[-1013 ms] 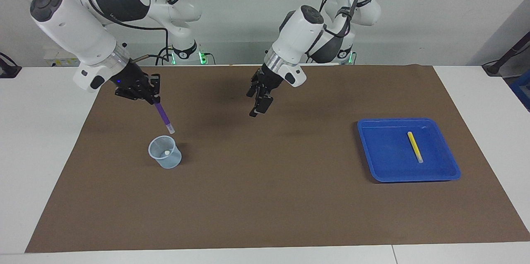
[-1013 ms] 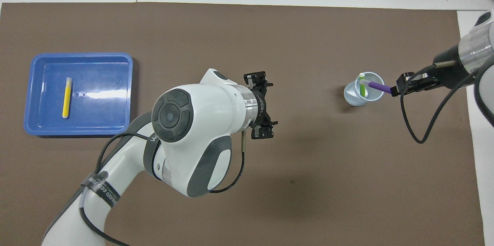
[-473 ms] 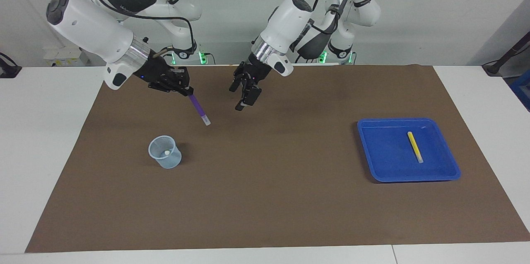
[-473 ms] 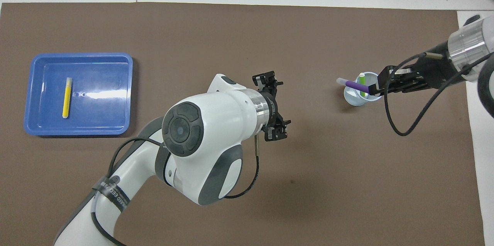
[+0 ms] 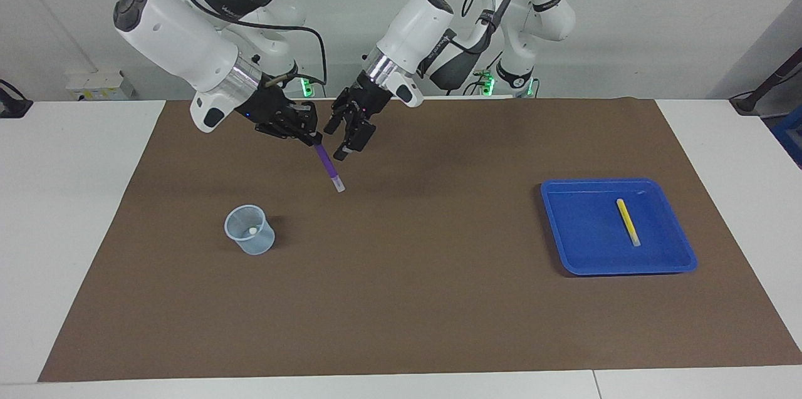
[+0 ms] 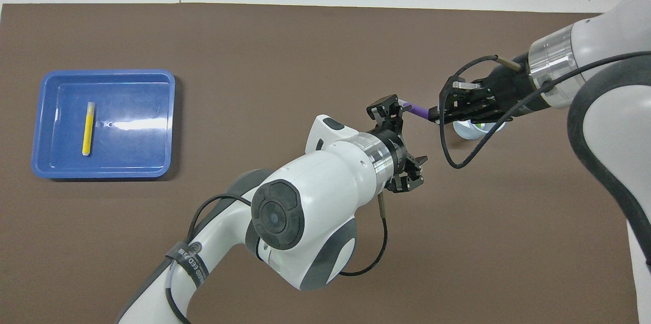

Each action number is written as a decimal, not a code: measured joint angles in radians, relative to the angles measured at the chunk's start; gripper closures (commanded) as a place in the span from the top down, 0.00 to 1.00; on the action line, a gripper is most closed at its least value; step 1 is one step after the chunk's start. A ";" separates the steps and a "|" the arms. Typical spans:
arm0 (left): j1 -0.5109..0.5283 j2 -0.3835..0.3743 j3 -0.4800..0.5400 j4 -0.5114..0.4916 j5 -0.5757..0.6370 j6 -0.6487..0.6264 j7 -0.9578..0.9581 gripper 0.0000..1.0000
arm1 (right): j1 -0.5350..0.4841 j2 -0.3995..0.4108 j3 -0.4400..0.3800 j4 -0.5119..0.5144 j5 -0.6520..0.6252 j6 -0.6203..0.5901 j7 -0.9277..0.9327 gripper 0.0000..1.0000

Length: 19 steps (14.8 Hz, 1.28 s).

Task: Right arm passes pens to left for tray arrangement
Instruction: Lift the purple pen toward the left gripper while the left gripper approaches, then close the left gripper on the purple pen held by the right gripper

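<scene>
Now we see the right gripper (image 5: 311,136), jaws clenched on the purple pen (image 5: 328,166), carried from the cup (image 5: 250,229) to upper centre — beside the left gripper (image 5: 348,131), jaws released; handover looks imminent.

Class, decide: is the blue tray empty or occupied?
Occupied. One yellow pen lies flat inside the blue tray; nothing else shows in it.

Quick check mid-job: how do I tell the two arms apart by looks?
Both are white with grey-black joint patches, silver wrist rings and black grippers. The right gripper has a small blue light, a metal plug and a black cable at its wrist. The left gripper lacks the light.
</scene>
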 measured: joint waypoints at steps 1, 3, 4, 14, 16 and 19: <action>0.000 0.006 0.002 0.004 0.004 0.008 0.000 0.85 | -0.001 0.000 -0.001 0.000 0.000 0.000 0.000 0.05; 0.000 0.015 0.004 0.010 0.007 0.023 0.000 0.83 | -0.001 0.000 -0.002 0.000 0.000 0.000 0.000 0.05; 0.000 0.018 0.005 0.013 0.010 0.026 0.000 0.82 | -0.001 0.000 -0.002 0.000 0.000 0.000 0.000 0.05; 0.000 0.122 0.018 0.123 0.031 0.060 0.000 0.64 | 0.023 0.000 0.002 0.000 0.000 0.024 0.037 0.04; 0.000 0.126 0.019 0.132 0.032 0.060 0.000 0.64 | 0.024 0.000 0.002 -0.001 0.000 0.028 0.038 0.04; 0.002 0.126 0.023 0.136 0.053 0.045 0.000 0.64 | 0.024 0.001 0.002 -0.001 0.000 0.029 0.038 0.04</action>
